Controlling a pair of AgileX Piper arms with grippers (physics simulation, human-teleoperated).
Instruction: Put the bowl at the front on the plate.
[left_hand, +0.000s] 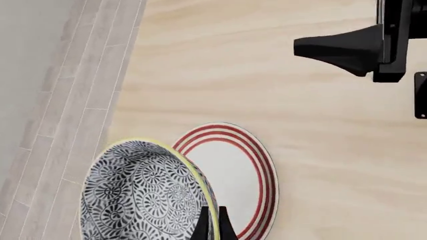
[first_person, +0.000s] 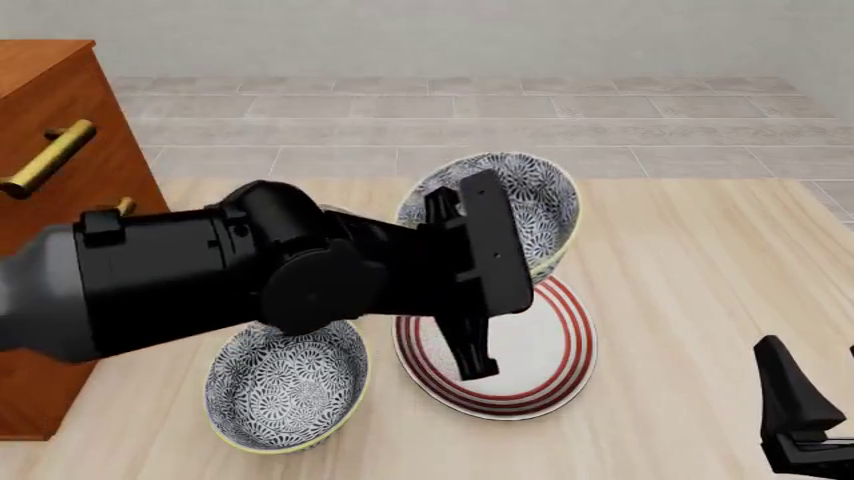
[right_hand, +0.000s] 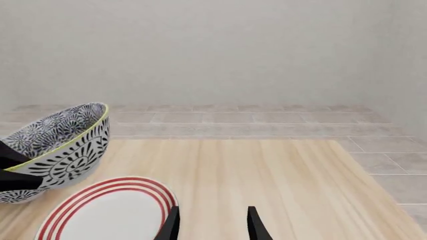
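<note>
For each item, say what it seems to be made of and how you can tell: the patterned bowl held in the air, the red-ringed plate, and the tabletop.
The bowl, gripped by the left pincer: probably glazed ceramic, with a smooth printed floral pattern and a thin yellow-green rim.
The plate: likely glazed ceramic too, plain white with crisp red rings.
The tabletop: looks like light matte wood, with visible grain streaks.

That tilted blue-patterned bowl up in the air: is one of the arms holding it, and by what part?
Yes. The left gripper pinches the bowl by its yellow-green rim, one finger inside and one outside, above the plate. The right gripper holds nothing.
</note>
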